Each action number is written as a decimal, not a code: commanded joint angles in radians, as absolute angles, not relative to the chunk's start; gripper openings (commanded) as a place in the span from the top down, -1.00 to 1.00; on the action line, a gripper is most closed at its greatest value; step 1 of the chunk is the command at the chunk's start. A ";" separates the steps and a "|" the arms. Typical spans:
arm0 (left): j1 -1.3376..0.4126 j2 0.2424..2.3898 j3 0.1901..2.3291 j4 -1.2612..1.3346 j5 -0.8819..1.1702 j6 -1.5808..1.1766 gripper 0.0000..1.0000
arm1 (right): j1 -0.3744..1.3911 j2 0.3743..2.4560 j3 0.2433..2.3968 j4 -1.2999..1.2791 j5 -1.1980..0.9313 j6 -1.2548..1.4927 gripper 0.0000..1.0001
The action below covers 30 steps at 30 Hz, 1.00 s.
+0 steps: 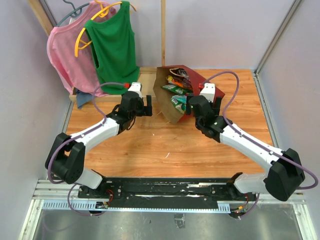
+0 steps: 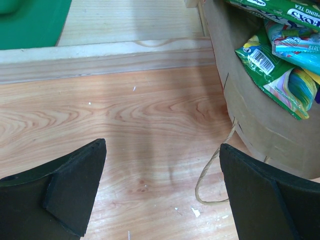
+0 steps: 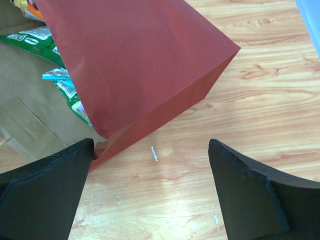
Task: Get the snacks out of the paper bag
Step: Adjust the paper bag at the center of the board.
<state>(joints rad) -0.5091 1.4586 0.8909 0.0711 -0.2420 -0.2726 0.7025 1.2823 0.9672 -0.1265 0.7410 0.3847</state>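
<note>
The paper bag (image 1: pixel 202 79) lies on its side at the back middle of the table, red outside, brown inside, its mouth turned toward me and the left. Glossy snacks (image 1: pixel 176 91) show in the mouth, mostly green packets. In the left wrist view the bag's brown wall (image 2: pixel 245 112) and a green packet (image 2: pixel 272 75) are at the right, with a loop handle (image 2: pixel 210 175) on the table. My left gripper (image 1: pixel 148 106) (image 2: pixel 162 145) is open and empty just left of the bag. My right gripper (image 1: pixel 194 104) (image 3: pixel 151 142) is open by the bag's red side (image 3: pixel 135 60), its left finger (image 3: pixel 55 185) at the bag's lower edge.
A pink top (image 1: pixel 65 50) and a green top (image 1: pixel 115 45) hang at the back left. A raised wooden ledge (image 2: pixel 100 57) runs along the table's back. A wooden post (image 1: pixel 163 30) stands behind the bag. Walls close in on both sides.
</note>
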 commanded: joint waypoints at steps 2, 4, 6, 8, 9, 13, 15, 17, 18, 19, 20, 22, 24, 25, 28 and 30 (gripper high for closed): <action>-0.510 1.461 0.923 0.080 -0.258 -0.255 -0.99 | 0.751 1.319 0.960 -0.096 0.846 0.481 -0.95; -0.511 1.456 0.919 0.082 -0.256 -0.253 -0.99 | 0.792 1.303 0.944 -0.050 0.866 0.476 -0.96; -0.510 1.453 0.917 0.082 -0.258 -0.253 -0.99 | 0.838 1.291 0.928 0.014 0.914 0.467 -0.96; -0.510 1.454 0.917 0.086 -0.254 -0.253 -0.99 | 0.870 1.301 0.942 0.015 0.986 0.512 -0.90; -0.511 1.453 0.916 0.086 -0.251 -0.253 -0.99 | 0.875 1.313 0.959 -0.008 1.005 0.541 -0.87; -0.511 1.453 0.910 0.086 -0.251 -0.249 -0.99 | 0.875 1.403 1.049 -0.148 1.125 0.646 -0.75; -0.510 1.449 0.906 0.084 -0.256 -0.245 -0.99 | 0.872 1.448 1.080 -0.204 1.174 0.663 -0.70; -0.510 1.446 0.904 0.083 -0.262 -0.241 -0.99 | 0.858 1.478 1.097 -0.230 1.168 0.678 -0.64; -0.511 1.444 0.904 0.082 -0.264 -0.240 -0.99 | 0.846 1.488 1.099 -0.233 1.150 0.682 -0.60; -0.510 1.443 0.902 0.083 -0.265 -0.238 -0.99 | 0.833 1.497 1.098 -0.232 1.130 0.687 -0.55; -0.511 1.443 0.902 0.084 -0.264 -0.238 -0.99 | 0.822 1.505 1.098 -0.228 1.112 0.690 -0.50; -0.510 1.443 0.902 0.083 -0.262 -0.236 -0.99 | 0.798 1.524 1.097 -0.227 1.097 0.687 -0.40; -0.510 1.443 0.901 0.080 -0.262 -0.234 -0.99 | 0.779 1.528 1.091 -0.227 1.097 0.682 -0.27; -0.510 1.441 0.901 0.080 -0.263 -0.232 -0.99 | 0.765 1.525 1.080 -0.226 1.095 0.679 -0.20; -0.509 1.441 0.900 0.082 -0.265 -0.229 -0.99 | 0.727 1.494 1.025 -0.174 1.068 0.627 0.06; -0.510 1.448 0.902 0.082 -0.277 -0.226 -0.99 | 0.696 1.460 0.969 -0.119 1.030 0.584 0.30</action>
<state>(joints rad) -0.5091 1.4582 0.8921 0.0723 -0.2504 -0.2428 0.7521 1.5146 1.0512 -0.1776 1.0592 0.6399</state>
